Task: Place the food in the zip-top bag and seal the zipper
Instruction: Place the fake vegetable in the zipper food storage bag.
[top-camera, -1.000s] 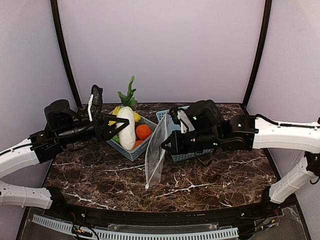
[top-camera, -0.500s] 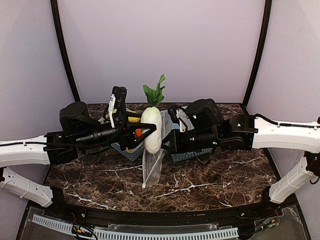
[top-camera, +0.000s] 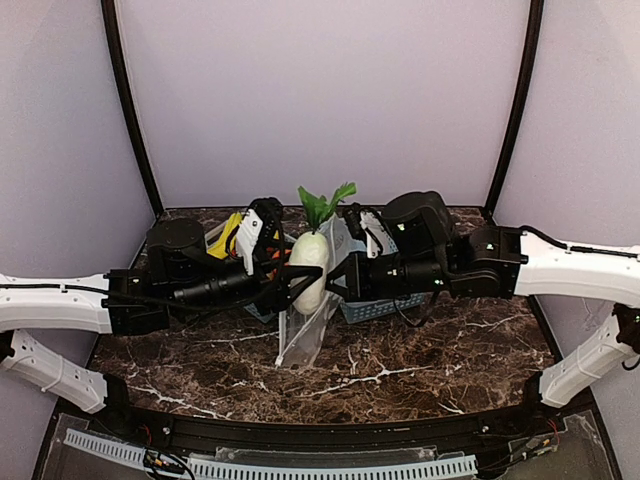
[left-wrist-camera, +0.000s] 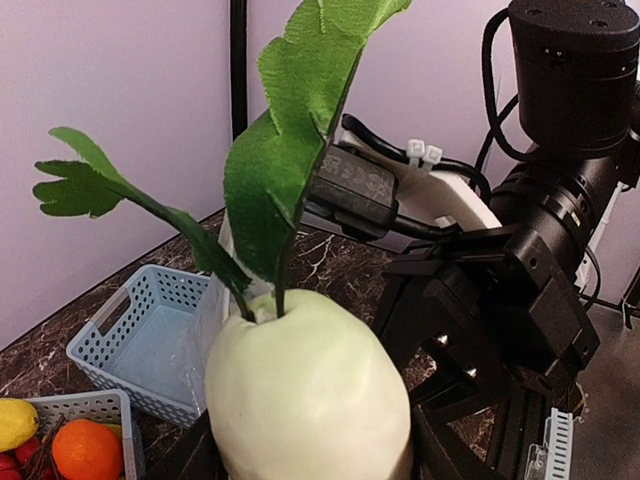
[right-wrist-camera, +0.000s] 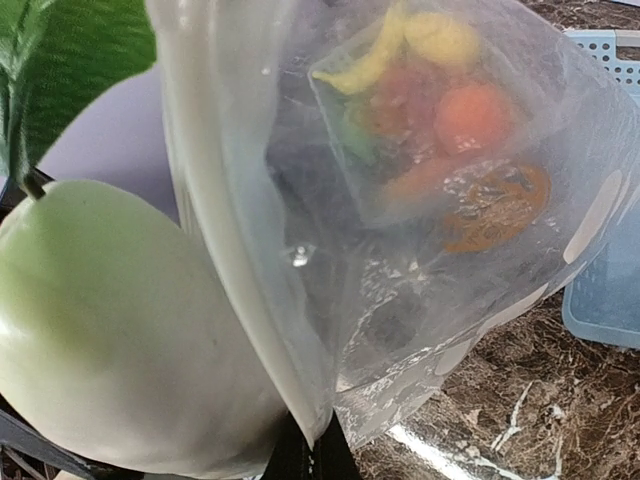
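Top external view first: what does each end effector hold? (Inspector)

My left gripper (top-camera: 303, 282) is clamped across the belly of a white oblong plastic toy radish with green leaves (top-camera: 309, 258). The jaws are spread only to its width, and the radish stands upright with its leaves on top. My right gripper (top-camera: 345, 277) is fully closed, pinching the upper edge of the clear polka-dot plastic zip-top bag (top-camera: 303, 338). The bag hangs from that pinch and its lower end reaches the dark marble table (top-camera: 420, 370). (Arm)

Where does the radish stand against the bag? (Inspector)

It is beside the bag, at its mouth, and touching it. The right wrist view shows the radish pressed against the bag's film just beside the pinched edge. Whether its lower end has entered the mouth, I cannot tell. (Arm)

And the other food? (Inspector)

It is outside the bag. On the bag's left-arm side, the left wrist view shows a light-blue lattice plastic basket (left-wrist-camera: 95, 403) holding a round orange toy fruit (left-wrist-camera: 85, 448) and a yellow lemon-shaped piece (left-wrist-camera: 15, 420). A second light-blue lattice basket (left-wrist-camera: 135, 385) sits just beside the bag on its other side. Through the film, the right wrist view gives only blurred yellow, red and orange shapes. (Arm)
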